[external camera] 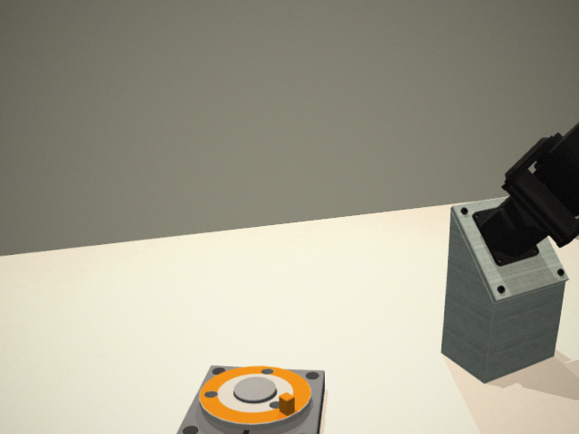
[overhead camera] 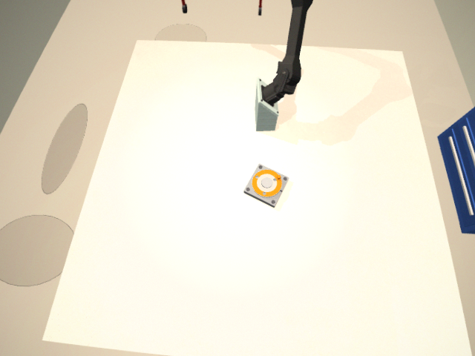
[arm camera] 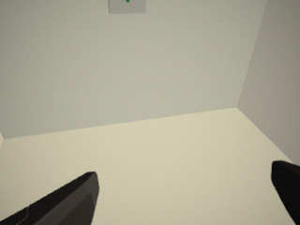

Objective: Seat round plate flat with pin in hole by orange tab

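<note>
A: Start with the grey base (overhead camera: 266,185). It sits on the pale worktop (overhead camera: 172,230), with dark round spots at its corners.

B: And the round plate (external camera: 255,394) is on top of it, threaded over the post (external camera: 254,389), which shows as a pale grey disc in the plate's middle. The plate has an orange outer ring and a whitish inner ring.

A: The orange tab (external camera: 286,402) stands up from the ring as a small block, on the side of the post nearest the exterior camera and a little to the right. There's a dark hole just beside it. Whether the pin is under that hole, neither view shows.

B: Where's the arm (overhead camera: 295,41) relative to the base?

A: Well apart from it. From the top view it starts at a grey block (external camera: 502,298) with a slanted top face, beyond the base, and runs out of view past the upper edge. The arm's black shoulder joint sits on a dark plate on that slanted face.

B: So nothing of the robot touches the plate.

A: Nothing. In the wrist view, the gripper (arm camera: 187,194) has its jaws spread nearly as wide as they go, one dark finger at each lower corner, with only pale floor and grey walls between them. They hold nothing.

B: And a small light panel (arm camera: 127,6) with a green dot is at the top of that view.
</note>
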Robot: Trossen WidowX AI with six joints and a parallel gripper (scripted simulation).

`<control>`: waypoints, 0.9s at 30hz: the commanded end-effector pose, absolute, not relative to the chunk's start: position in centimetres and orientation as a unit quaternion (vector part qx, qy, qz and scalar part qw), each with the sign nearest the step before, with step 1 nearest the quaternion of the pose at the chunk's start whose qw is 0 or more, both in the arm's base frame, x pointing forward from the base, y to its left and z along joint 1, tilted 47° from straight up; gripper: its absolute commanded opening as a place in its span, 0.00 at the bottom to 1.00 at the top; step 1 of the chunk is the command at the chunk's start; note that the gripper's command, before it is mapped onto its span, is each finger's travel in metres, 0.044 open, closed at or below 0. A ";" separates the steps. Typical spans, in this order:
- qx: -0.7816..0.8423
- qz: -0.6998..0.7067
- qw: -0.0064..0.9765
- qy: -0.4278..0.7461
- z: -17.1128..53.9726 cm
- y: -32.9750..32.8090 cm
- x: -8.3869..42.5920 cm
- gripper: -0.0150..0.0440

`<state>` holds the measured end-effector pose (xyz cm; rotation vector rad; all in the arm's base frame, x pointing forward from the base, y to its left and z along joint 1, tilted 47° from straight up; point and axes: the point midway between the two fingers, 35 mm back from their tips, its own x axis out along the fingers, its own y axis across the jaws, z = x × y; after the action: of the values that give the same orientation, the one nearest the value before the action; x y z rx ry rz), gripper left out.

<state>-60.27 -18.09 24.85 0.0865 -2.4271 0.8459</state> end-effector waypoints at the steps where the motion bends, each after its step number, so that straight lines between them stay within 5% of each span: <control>1: 0.038 0.319 0.276 -0.906 24.8 -18.6 -60.2 0.89; 15: 0.278 0.437 0.007 -0.855 20.4 -42.2 -48.7 0.26; 27: 0.387 0.460 -0.260 -0.755 14.9 -55.3 -31.4 0.25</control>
<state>-35.79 -53.13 16.53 1.3369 -2.8108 1.6593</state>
